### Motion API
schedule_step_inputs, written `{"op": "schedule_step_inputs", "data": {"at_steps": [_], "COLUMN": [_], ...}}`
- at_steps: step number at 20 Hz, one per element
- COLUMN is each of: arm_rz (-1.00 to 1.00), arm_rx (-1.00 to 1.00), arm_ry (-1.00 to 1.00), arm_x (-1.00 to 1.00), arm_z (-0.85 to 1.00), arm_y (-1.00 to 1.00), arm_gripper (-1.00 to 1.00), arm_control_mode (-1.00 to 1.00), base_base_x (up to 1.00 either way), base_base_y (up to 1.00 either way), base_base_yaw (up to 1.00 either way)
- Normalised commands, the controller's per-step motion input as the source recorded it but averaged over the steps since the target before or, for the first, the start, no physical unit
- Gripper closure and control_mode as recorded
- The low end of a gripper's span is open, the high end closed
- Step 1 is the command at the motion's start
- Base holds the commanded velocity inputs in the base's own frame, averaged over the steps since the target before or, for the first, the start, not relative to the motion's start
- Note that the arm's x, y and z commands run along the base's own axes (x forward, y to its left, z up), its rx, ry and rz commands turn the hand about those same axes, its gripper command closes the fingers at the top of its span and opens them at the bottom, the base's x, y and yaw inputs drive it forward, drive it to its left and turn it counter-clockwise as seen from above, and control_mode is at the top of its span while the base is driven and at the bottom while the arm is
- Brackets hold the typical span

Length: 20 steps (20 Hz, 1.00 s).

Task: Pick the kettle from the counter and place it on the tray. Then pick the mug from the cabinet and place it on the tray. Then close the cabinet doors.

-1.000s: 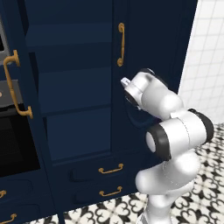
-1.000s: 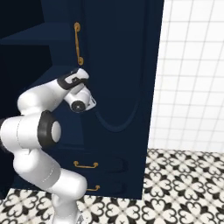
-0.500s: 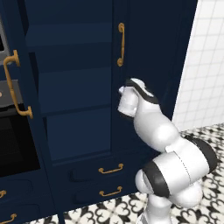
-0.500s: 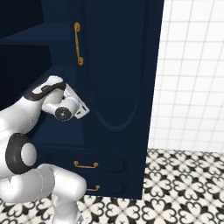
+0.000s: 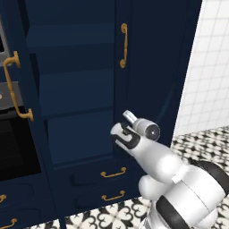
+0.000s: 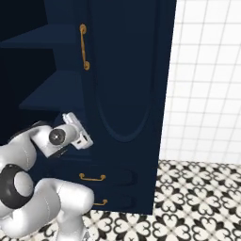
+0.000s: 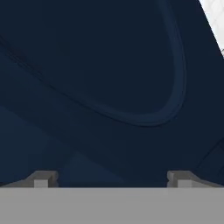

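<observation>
base views: flank cabinet [image 5: 80, 89] | hand view: close on door [image 7: 109, 65]

No legible text, labels, brands, numbers or signs on any surface.

The arm [image 5: 179, 179] was glossy white, built of fat rounded segments like inflated tubes, with dark charcoal rings at the joints — one broad black band circled the big elbow joint [image 5: 172, 214] behind the hand. Nearer the hand, a short white cylinder ended in a dark round cap [image 6: 57, 136] with a small pale centre (a bolt or lens, too small to tell). The gripper [image 7: 112, 180] carried two small grey, blocky finger tips [image 7: 41, 179] — square-edged and matte.
</observation>
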Motion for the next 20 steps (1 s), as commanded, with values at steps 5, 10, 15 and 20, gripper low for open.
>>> {"op": "schedule_step_inputs", "data": {"at_steps": [5,10,15,20], "arm_rz": [-0.02,0.0,0.0,0.14], "arm_rx": [0.0,0.0,-0.02,-0.21], "arm_ry": [0.6,0.48,0.32,0.06], "arm_x": [-0.32,-0.43,-0.61,-0.62], "arm_z": [0.73,0.69,0.5,0.04], "arm_y": [0.0,0.0,0.0,0.08], "arm_gripper": [-1.0,-1.0,-1.0,-1.0], "arm_control_mode": [-1.0,-1.0,-1.0,-1.0], "base_base_x": [0.0,0.0,0.0,0.0], "base_base_y": [0.0,0.0,0.0,0.0], "base_base_yaw": [0.0,0.0,0.0,0.0]}}
